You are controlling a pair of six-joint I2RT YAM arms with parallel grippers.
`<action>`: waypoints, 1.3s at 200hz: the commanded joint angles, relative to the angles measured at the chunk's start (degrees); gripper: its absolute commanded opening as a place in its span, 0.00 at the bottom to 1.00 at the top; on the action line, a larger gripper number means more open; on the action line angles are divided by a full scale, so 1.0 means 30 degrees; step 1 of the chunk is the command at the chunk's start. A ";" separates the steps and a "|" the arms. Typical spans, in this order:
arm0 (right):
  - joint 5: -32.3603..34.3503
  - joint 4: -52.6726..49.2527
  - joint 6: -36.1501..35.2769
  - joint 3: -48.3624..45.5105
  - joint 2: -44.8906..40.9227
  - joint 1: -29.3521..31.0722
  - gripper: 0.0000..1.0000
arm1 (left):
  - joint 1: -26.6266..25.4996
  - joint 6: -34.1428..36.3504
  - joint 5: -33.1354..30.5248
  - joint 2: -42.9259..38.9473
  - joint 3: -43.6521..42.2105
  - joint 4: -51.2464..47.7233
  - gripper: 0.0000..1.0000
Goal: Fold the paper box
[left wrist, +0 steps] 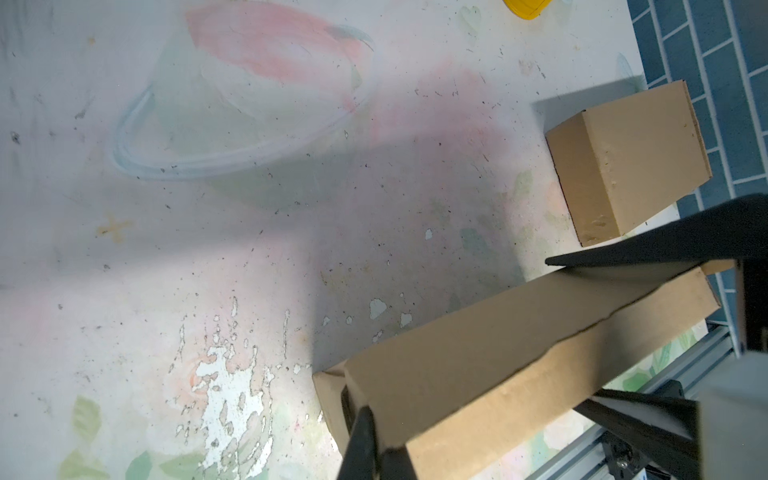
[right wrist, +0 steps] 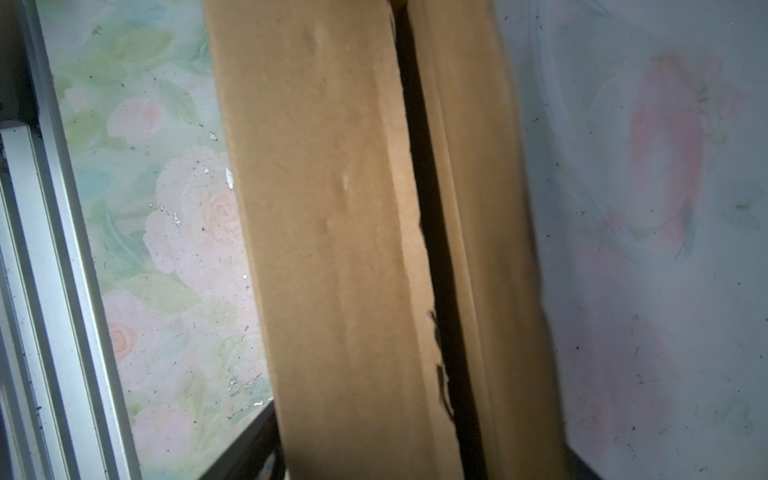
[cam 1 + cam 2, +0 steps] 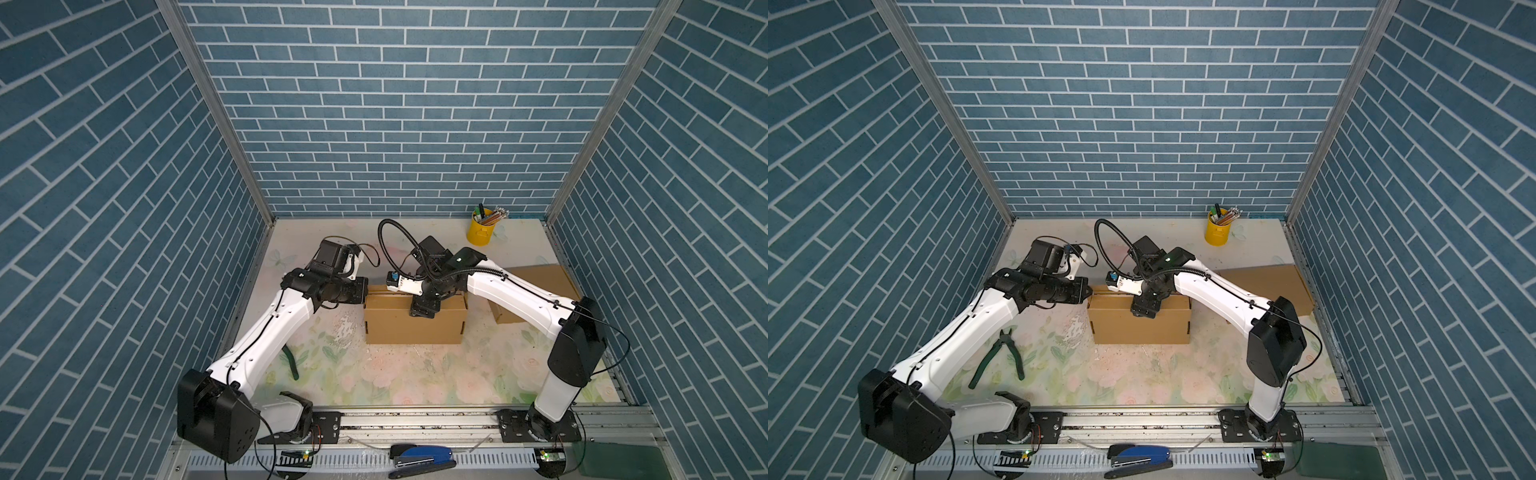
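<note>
The left gripper [image 1: 376,444] is pinching shut on the top corner of the paper box [image 3: 413,326] facing the worktop's [image 3: 415,374] left edge. The box is sitting about mid-worktop. The right gripper [image 3: 424,309] is straddling its top, jaws apart. A dark slit [image 2: 424,208] is gaping between the top flaps, one edge ragged, so I'm thinking a hard squeeze risks buckling the thin matte brown card or tearing that corner. The floral worktop film is flaking
</note>
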 commanded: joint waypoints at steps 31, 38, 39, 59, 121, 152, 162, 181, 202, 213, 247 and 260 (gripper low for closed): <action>0.0408 0.1684 0.0381 -0.2139 -0.1461 0.0096 0.69 | -0.0284 -0.0101 0.0665 -0.0709 -0.0789 -0.1377 0.23; 0.0459 0.1744 0.0416 -0.2210 -0.1502 0.0094 0.69 | -0.0266 -0.0092 0.0663 -0.0761 -0.0665 -0.1452 0.25; 0.0463 0.1746 0.0413 -0.2222 -0.1510 0.0103 0.68 | -0.0268 -0.0069 0.0651 -0.0765 -0.0652 -0.1475 0.25; 0.0663 0.2079 0.0433 -0.2498 -0.1726 0.0107 0.64 | 0.0046 0.0125 0.0793 -0.1042 0.0004 -0.1841 0.34; 0.1844 0.4324 0.0578 -0.4473 -0.3002 0.0334 0.58 | 0.3328 -0.1814 0.4636 -0.2571 0.0075 0.0708 0.52; 0.3552 0.5308 0.0628 -0.5226 -0.3351 0.0835 0.57 | 0.3519 -0.4731 0.4996 -0.1544 -0.0261 0.4540 0.56; 0.3949 0.5698 0.0664 -0.5563 -0.3508 0.0994 0.57 | 0.3528 -0.5229 0.4951 -0.0854 -0.0119 0.5205 0.60; 0.4395 0.6121 0.0680 -0.5917 -0.3598 0.1137 0.57 | 0.3440 -0.5290 0.5413 0.0291 0.0180 0.5611 0.60; 0.4672 0.6250 0.0701 -0.6021 -0.3599 0.1276 0.57 | 0.3283 -0.4892 0.5649 0.0815 0.0033 0.5516 0.60; 0.4714 0.6309 0.0711 -0.6114 -0.3577 0.1285 0.58 | 0.3296 -0.4657 0.5750 0.1014 -0.0022 0.5295 0.60; 0.4849 0.6318 0.0786 -0.6159 -0.3481 0.1316 0.59 | 0.3272 -0.4469 0.6402 0.0968 -0.0813 0.5241 0.57; 0.4836 0.6340 0.0776 -0.6155 -0.3467 0.1330 0.59 | 0.3247 -0.4208 0.6449 0.0845 -0.1169 0.5072 0.56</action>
